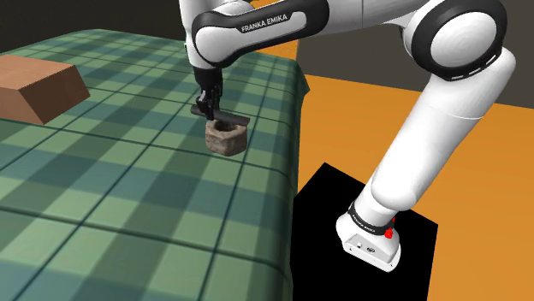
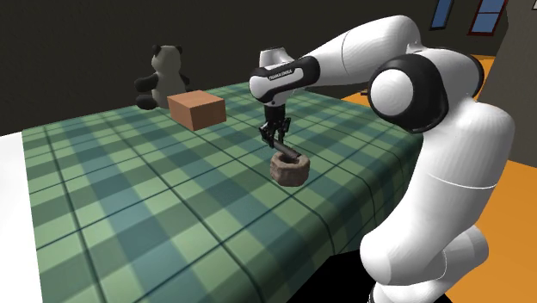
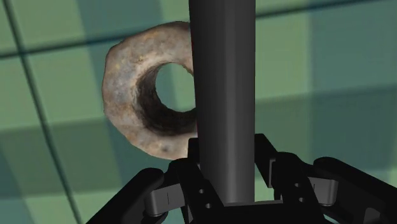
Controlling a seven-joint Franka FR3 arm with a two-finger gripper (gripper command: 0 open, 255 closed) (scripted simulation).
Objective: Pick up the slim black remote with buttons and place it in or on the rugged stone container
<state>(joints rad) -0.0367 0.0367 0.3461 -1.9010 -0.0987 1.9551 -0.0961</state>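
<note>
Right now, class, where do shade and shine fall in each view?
Shoulder view: the container is dark inside; second exterior view: the wall behind the panda is dim; wrist view: the remote carries a faint sheen along its length.

A wide table (image 1: 128,214) takes most of the scene, covered with a cloth (image 2: 172,207) of dark and light green checks that hangs down over the edge at the shoulder view's right. The floor (image 1: 342,128) beside it is flat orange, and the walls (image 2: 77,60) behind the table are dark grey and plain. High at the second exterior view's right, two windows (image 2: 486,15) with dark frames show blue panes; the light is soft, with weak shadows on the cloth.
</note>
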